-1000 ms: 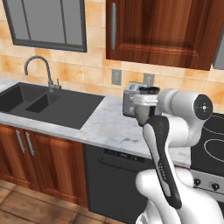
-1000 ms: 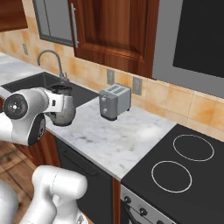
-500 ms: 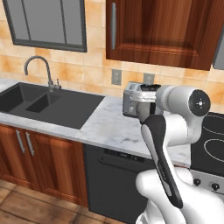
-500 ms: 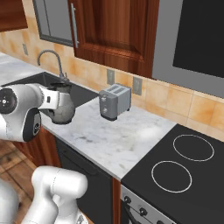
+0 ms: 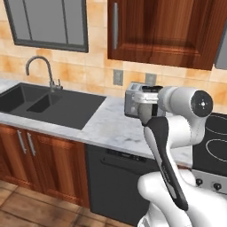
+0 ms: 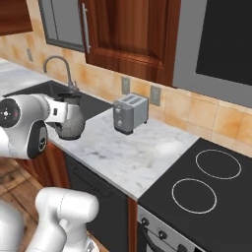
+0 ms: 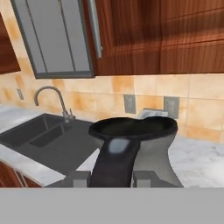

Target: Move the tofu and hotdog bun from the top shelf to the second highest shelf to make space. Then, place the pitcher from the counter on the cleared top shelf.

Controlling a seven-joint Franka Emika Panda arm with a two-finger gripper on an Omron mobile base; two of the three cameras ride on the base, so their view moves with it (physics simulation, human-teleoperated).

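Observation:
My gripper (image 7: 112,177) is shut on the dark curved handle of the pitcher (image 7: 144,144), whose dark rim and grey neck rise right in front of the hand camera. From the right base the mottled grey pitcher (image 6: 70,122) hangs just above the counter (image 6: 128,157), between the sink and the toaster, and my gripper (image 6: 58,112) is at its left side. In the left base view my white arm covers only part of the pitcher. The tofu, the hotdog bun and the top shelf are out of view.
A boxy silver toaster (image 6: 130,113) stands against the tiled wall, right of the pitcher. The black sink (image 5: 48,104) with its faucet (image 5: 41,71) lies to the left. A black stovetop (image 6: 206,182) is at the right, with wood cabinets overhead.
The pitcher stays in my grip and has barely shifted. The arm's big joint has swung a little to the left in the right base view.

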